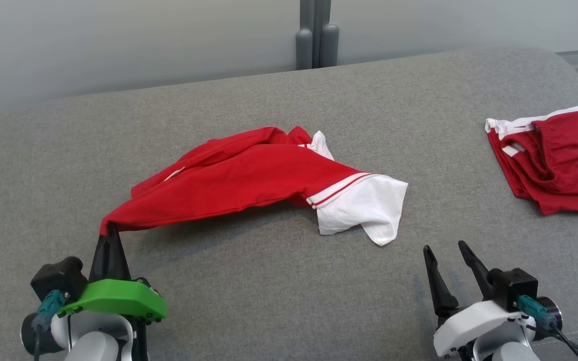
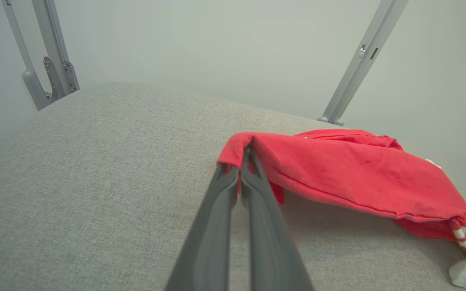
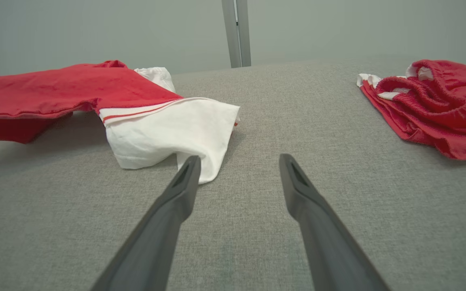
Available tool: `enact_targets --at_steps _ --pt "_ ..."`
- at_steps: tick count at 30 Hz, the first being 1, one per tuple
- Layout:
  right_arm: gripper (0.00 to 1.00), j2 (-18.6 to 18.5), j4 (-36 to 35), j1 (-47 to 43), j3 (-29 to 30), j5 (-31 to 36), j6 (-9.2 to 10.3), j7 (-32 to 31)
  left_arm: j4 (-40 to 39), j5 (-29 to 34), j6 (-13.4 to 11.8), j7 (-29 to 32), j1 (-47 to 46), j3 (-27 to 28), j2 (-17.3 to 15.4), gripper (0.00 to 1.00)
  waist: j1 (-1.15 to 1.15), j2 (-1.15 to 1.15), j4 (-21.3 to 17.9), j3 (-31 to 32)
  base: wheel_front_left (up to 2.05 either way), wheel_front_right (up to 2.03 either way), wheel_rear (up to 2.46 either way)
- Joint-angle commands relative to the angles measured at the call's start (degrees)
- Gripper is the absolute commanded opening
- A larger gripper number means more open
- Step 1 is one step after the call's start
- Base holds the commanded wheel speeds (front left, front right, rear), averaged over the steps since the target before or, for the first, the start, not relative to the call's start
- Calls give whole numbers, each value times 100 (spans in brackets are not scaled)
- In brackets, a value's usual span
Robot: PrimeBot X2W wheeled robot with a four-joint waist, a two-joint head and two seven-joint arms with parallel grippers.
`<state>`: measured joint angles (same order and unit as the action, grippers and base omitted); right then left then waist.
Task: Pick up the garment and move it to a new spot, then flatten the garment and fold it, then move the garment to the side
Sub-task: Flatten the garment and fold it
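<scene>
Head view looks forward and down from high over the grey cushion [image 1: 269, 301], whole width in frame. Both wrist views sit low, looking across the cushion toward the wall [image 3: 95, 28]. The left one is close on the red shirt [image 2: 358, 173], the right one farther back, and all three share that red shirt.

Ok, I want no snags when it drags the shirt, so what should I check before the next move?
1. Left gripper shut on a corner of the red garment: ok.
2. Right gripper open and free: ok.
3. Red garment lying flat: not ok, bunched, white sleeve crumpled.
4. Second red garment apart, off to the right: ok.
5. How much cloth the pinch holds: cannot tell.
</scene>
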<state>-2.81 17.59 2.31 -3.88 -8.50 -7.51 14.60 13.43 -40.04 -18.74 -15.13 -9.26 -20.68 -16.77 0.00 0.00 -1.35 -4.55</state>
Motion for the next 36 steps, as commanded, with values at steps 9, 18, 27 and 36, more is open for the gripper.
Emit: enact_targets --at_steps 9,18,27,36 --pt "100 -19 952 761 -67 -281 4 -338 62 428 351 1 -6 120 331 0 0 0 193 -64 0 0 0" --pt "100 -19 1963 1374 -83 -589 4 -528 174 757 627 1 -46 351 634 0 0 0 421 -100 0 0 0" --pt "100 -20 2826 1888 -615 -986 4 -368 282 977 820 1 -90 497 815 0 0 0 539 -195 0 0 0" --pt "70 -18 3385 2153 -860 -1397 4 -179 375 1094 928 1 -123 608 916 0 0 0 526 -210 0 0 0"
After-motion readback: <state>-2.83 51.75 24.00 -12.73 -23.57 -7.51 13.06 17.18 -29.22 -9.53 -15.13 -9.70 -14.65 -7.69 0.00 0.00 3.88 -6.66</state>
